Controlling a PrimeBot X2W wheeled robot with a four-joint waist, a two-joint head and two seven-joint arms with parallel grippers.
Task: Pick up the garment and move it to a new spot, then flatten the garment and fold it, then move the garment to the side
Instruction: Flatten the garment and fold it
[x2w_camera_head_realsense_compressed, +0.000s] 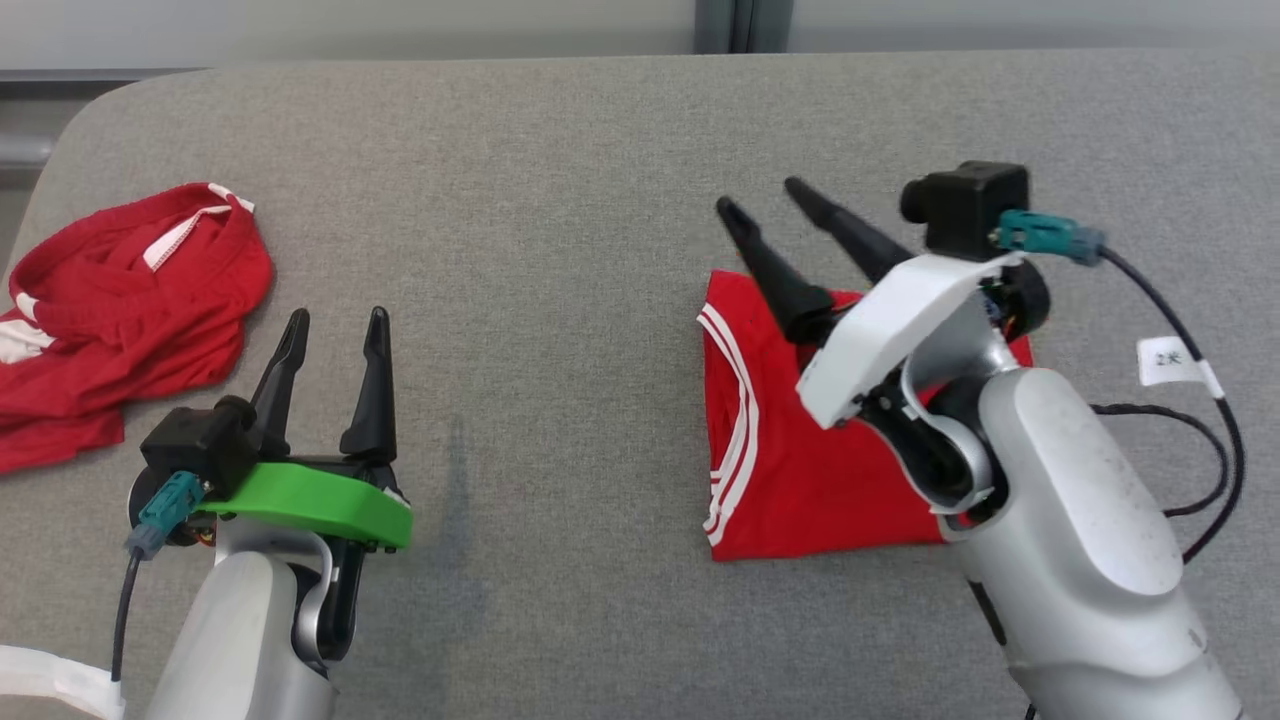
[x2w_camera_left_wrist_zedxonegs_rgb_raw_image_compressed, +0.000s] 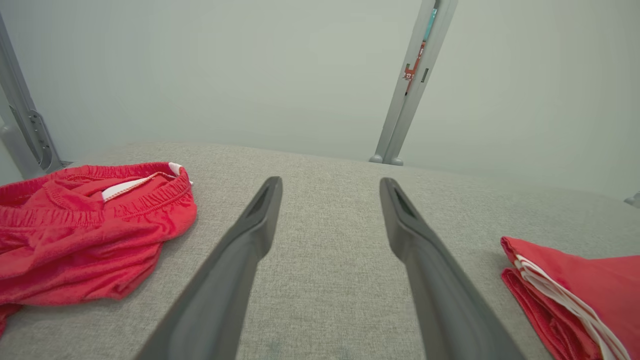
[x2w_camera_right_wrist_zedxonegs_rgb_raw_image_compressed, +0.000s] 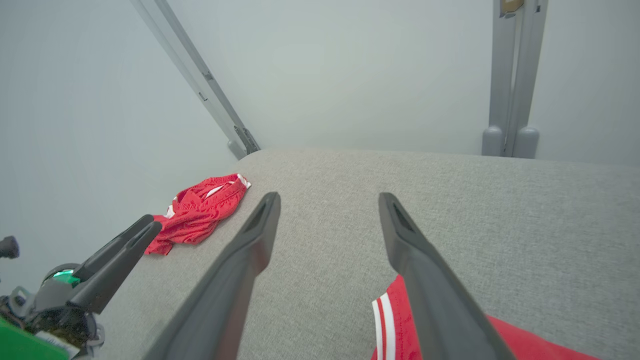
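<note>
Left gripper: fingers spread, empty, over the grey fabric counter. Right gripper: spread, empty, over the far edge of the folded red, white-striped garment lying at counter right. Expect light, limp, layered cloth; pinch all layers at one edge.

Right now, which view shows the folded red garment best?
The head view: the folded garment lies nearly whole, a rectangle with white stripes down its left edge, though the right arm covers its right part. The left wrist view catches its layered striped edge at lower right; the right wrist view, a striped corner at bottom.
</note>
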